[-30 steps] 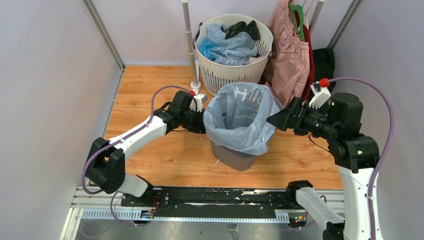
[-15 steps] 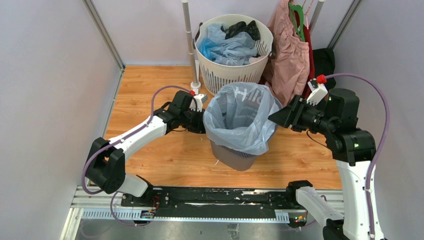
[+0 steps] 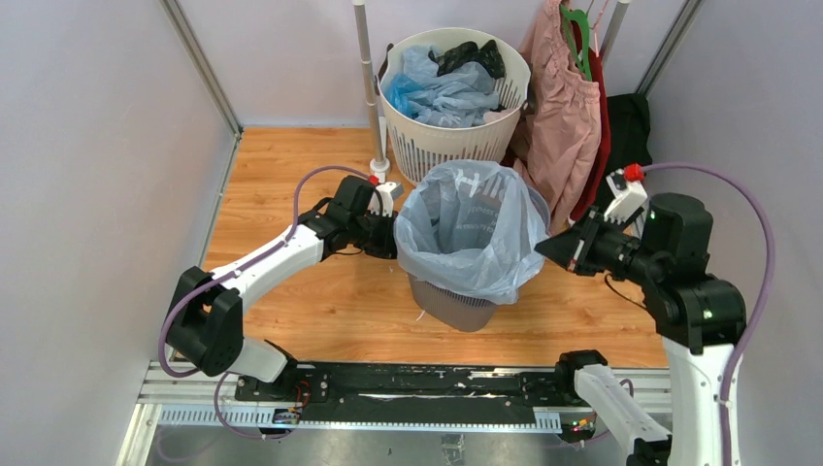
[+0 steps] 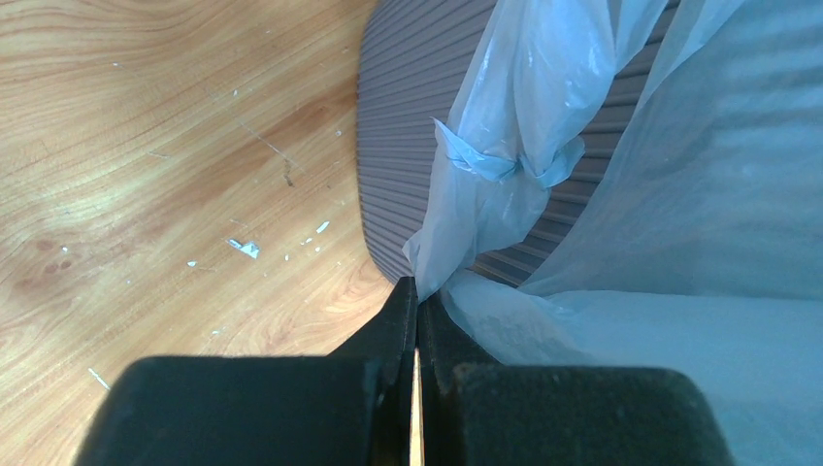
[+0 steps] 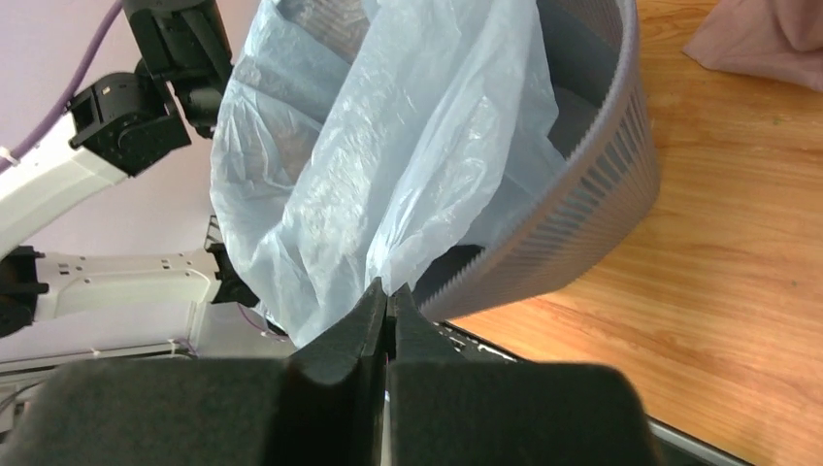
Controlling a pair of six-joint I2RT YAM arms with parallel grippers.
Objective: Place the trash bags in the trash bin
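A pale blue see-through trash bag lines the dark grey mesh trash bin and drapes over its rim. My left gripper is shut on the bag's left edge beside the bin. In the left wrist view the film runs into the closed tips of the left gripper, with a knot above them and the bin wall behind. My right gripper is shut on the bag's right edge. In the right wrist view the bag hangs down into the right gripper, next to the bin.
A round white slotted basket behind the bin holds more blue plastic bags and something dark. A pink garment hangs at the back right, beside a white pole. Grey walls close in both sides of the wooden floor.
My right gripper has gone from open to shut on the bag's right edge and drawn back a little to the right and nearer. The left arm has stayed put.
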